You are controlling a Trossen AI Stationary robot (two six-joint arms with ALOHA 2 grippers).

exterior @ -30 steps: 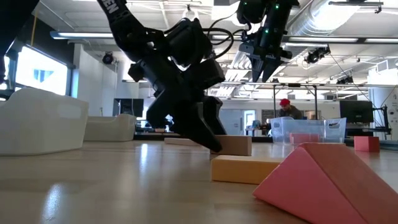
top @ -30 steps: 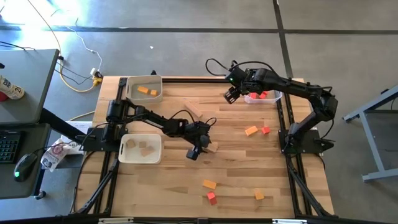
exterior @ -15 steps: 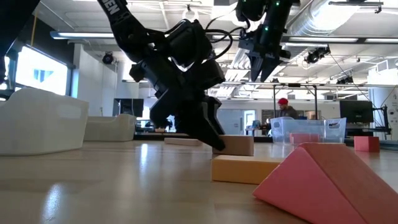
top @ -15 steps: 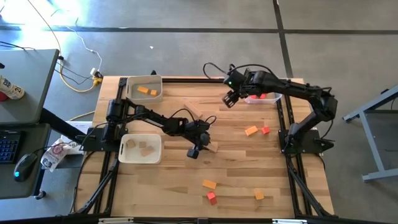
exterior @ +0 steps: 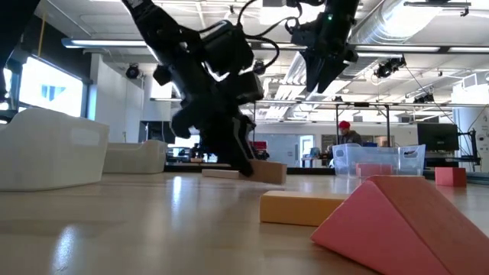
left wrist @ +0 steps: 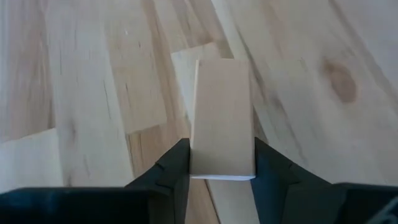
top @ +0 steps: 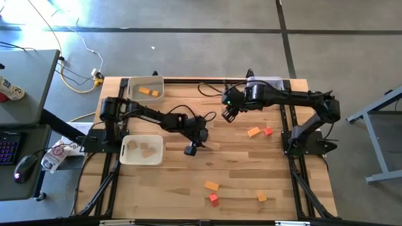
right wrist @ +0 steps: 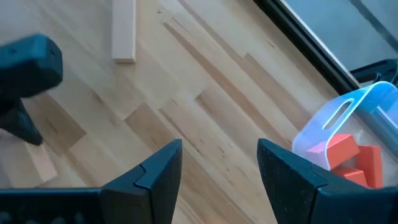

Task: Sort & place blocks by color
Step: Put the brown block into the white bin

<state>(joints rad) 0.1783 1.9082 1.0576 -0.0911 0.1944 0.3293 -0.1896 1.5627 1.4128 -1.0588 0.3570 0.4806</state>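
A plain light-wood block (left wrist: pixel 222 118) sticks out forward from between the fingers of my left gripper (top: pixel 190 149), near the table's middle. My left gripper (left wrist: pixel 222 158) is shut on it. In the low view the block (exterior: pixel 267 172) sits slightly tilted, just above the tabletop. My right gripper (top: pixel 229 114) hangs open above the table, right of the middle toward the far edge, with nothing between its fingers (right wrist: pixel 214 168). Loose on the table are orange blocks (top: pixel 253 132) (top: pixel 211 186) (top: pixel 261 197), red blocks (top: pixel 269 131) (top: pixel 214 199) and a wooden plank (right wrist: pixel 124 31). My left gripper pinches the block's two long sides (left wrist: pixel 198 158) between its two fingers (left wrist: pixel 177 165), at the end nearest the wrist. The fingers slant down from the table's left side and lie along the block. The rest of the block reaches forward past the fingertips, slightly tilted.
A pale bin (top: pixel 146 89) at the far left holds orange blocks. A second one (top: pixel 142 149) beside the left arm holds plain wood blocks. A clear bin (right wrist: pixel 348 137) with red blocks stands at the far right. An orange block (exterior: pixel 302 208) and a red wedge (exterior: pixel 405 225) lie close to the low camera.
My left gripper has shut on the plain wood block and drawn it a little toward the table's left, raising and tilting it slightly. My right gripper has come from above the clear bin toward the table's near edge and middle, still open.
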